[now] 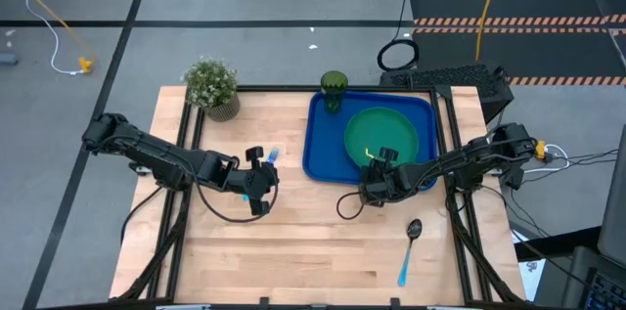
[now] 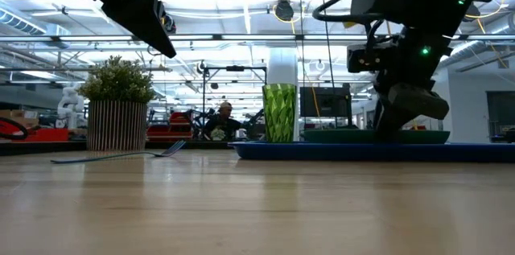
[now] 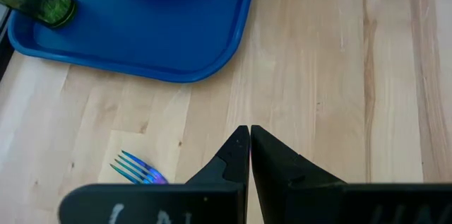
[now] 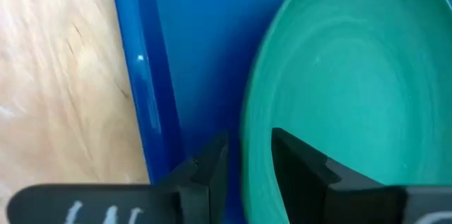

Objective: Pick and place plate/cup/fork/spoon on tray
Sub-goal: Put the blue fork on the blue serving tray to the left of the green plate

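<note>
The green plate (image 1: 383,134) lies in the blue tray (image 1: 323,149) at the table's far right. The dark-green cup (image 1: 334,90) stands in the tray's far left corner. My right gripper (image 1: 377,165) is at the plate's near rim, part open. The fork (image 1: 272,155) lies on the table left of the tray, its tines showing in the left wrist view (image 3: 135,167). My left gripper (image 1: 257,181) is shut and empty, raised above the table just near of the fork. The spoon (image 1: 409,246) lies on the table near of the tray. My right gripper straddles the plate's near rim (image 4: 251,155) with its two fingers, one finger (image 4: 300,162) over the plate's inner face and one (image 4: 210,164) outside the rim. The fingers slant down from the table's near right. The plate (image 2: 374,136) sits level on the tray.
A potted plant (image 1: 212,87) stands at the table's far left corner. My right gripper's black cable loops above the table near the tray's near edge (image 1: 344,204). Bare wood lies along the table's near side, left of the spoon.
</note>
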Available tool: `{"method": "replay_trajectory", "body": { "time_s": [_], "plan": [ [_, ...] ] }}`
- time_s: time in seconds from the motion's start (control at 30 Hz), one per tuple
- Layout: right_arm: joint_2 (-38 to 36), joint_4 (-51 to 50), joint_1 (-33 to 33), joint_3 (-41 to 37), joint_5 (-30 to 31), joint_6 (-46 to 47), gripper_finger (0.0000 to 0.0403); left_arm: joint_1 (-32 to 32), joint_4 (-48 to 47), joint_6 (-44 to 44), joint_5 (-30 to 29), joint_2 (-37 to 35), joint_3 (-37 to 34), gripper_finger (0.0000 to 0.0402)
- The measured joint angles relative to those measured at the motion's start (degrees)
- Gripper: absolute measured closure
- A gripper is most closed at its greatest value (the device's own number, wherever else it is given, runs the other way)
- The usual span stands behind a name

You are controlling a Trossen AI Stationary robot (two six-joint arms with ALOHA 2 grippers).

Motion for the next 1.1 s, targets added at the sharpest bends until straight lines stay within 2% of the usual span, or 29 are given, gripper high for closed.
{"method": "replay_trajectory", "body": {
  "time_s": [0.13,0.43,0.57,0.87,0.97,1.1],
  "plan": [
    [-0.1,4.0,0.1,0.0,-0.8,-1.3,0.0305,0.0,0.0,-2.8,0.0,0.2,0.0,0.0382],
    [-5.1,5.9,0.1,0.0,-8.6,-2.5,0.0305,0.2,-0.4,-15.0,0.0,1.1,0.0,0.0373],
    [-9.5,6.0,0.1,0.0,-12.3,-0.2,0.0305,0.9,-0.4,-20.0,-0.1,1.6,0.0,0.0330],
    [-18.9,6.0,2.8,0.1,-13.8,9.9,0.0305,2.3,-2.2,-29.4,0.1,7.7,0.0,0.0208],
    [-20.1,6.1,5.1,0.1,-13.7,13.4,0.0305,3.6,-3.2,-31.7,0.2,9.0,0.0,0.0189],
    [-19.9,8.7,9.8,-1.3,-12.4,18.3,0.0305,5.4,-6.0,-34.2,0.1,9.3,0.0,0.0184]
  ]
}}
